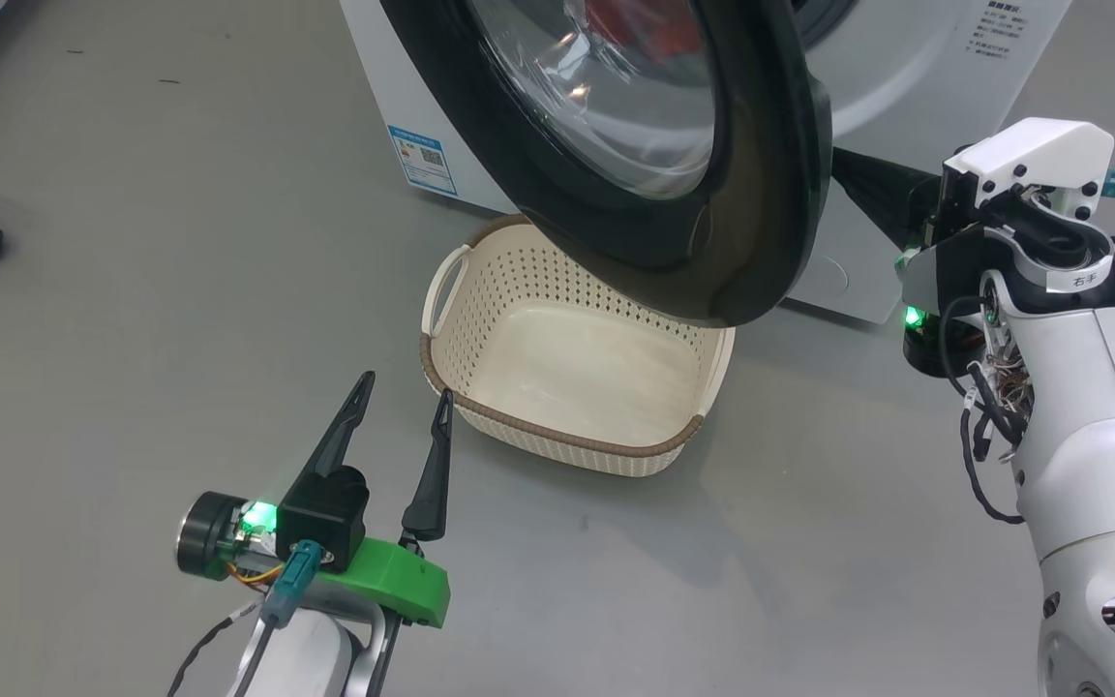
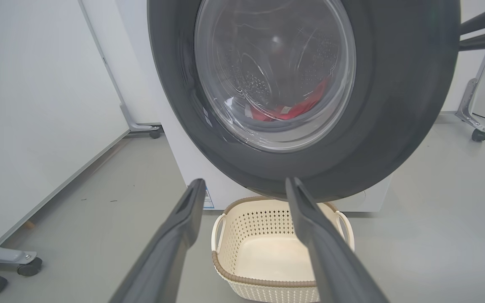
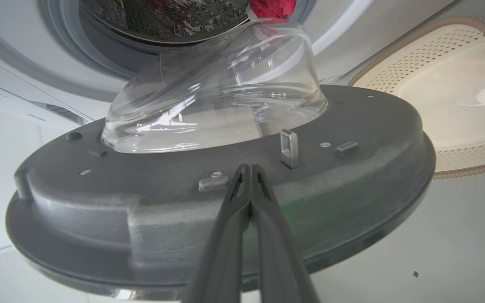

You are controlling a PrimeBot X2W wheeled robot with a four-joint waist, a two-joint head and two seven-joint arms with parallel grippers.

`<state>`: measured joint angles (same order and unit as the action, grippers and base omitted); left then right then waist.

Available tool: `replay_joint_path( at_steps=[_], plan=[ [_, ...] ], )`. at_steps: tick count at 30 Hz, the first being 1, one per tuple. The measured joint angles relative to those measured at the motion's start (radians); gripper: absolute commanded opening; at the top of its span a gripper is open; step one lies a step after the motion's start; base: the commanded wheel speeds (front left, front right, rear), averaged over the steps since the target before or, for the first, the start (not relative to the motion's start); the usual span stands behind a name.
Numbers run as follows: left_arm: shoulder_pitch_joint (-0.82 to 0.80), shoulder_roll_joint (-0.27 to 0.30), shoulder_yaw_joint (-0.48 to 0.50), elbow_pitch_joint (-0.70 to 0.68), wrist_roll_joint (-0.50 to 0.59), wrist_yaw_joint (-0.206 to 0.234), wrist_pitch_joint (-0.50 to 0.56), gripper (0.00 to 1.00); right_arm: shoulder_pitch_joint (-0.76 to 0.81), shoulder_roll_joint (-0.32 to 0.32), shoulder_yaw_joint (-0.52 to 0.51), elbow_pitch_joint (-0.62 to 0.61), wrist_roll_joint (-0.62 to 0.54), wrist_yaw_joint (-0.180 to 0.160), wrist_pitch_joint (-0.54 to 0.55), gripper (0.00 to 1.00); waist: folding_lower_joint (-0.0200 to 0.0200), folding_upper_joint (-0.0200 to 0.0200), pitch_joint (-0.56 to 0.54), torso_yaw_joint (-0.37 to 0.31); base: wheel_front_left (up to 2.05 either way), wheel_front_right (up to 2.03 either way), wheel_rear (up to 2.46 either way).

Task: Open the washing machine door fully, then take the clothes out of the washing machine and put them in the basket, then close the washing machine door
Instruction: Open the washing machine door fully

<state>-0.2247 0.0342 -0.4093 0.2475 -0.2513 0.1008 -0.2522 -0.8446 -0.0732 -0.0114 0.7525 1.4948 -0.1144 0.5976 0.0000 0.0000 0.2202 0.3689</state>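
Fingers of the right gripper (image 3: 249, 170) pressed tight together, nothing between them, tips at the grey inner face of the washing machine door (image 3: 352, 126), just beside its metal latch loop (image 3: 289, 147). That door stands part-way open, black rim overhanging the far side of the basket (image 1: 557, 431) on the floor. Red clothes (image 2: 293, 110) lie in the drum, seen through the glass. Left gripper (image 1: 404, 387) is spread wide and empty, low beside the basket's near corner, pointing toward the washing machine (image 1: 906, 68).

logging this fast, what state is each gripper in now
Left gripper: open, empty.
Right gripper: shut, empty, tips at the inner side of the washing machine door.
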Motion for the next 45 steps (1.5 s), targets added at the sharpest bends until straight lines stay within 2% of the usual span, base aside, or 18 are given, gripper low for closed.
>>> replay_joint_path(
  at_steps=[8, 19, 37, 45],
  plan=[
    [0.009, 0.000, -0.010, 0.000, 0.001, 0.003, 0.000, 1.00, 0.032, 0.000, 0.064, -0.002, 0.069, 0.000, 0.021, 0.00, 0.0000, 0.0000, -0.036, 0.005, 0.00, 0.00, 0.00],
    [0.024, 0.001, -0.007, -0.006, 0.002, 0.006, 0.000, 1.00, 0.083, 0.003, 0.203, -0.037, 0.203, 0.000, 0.063, 0.00, 0.0000, 0.0000, -0.053, 0.017, 0.00, 0.00, 0.00],
    [0.041, 0.002, -0.008, -0.009, 0.008, 0.006, 0.000, 1.00, 0.158, 0.002, 0.470, -0.195, 0.401, -0.003, 0.058, 0.00, 0.0000, 0.0000, -0.070, 0.033, 0.00, 0.00, 0.00],
    [0.042, 0.002, -0.008, -0.014, 0.011, 0.008, 0.000, 1.00, 0.162, 0.003, 0.545, -0.244, 0.432, -0.003, 0.010, 0.00, 0.0000, 0.0000, -0.071, 0.035, 0.00, 0.00, 0.00]
  ],
)
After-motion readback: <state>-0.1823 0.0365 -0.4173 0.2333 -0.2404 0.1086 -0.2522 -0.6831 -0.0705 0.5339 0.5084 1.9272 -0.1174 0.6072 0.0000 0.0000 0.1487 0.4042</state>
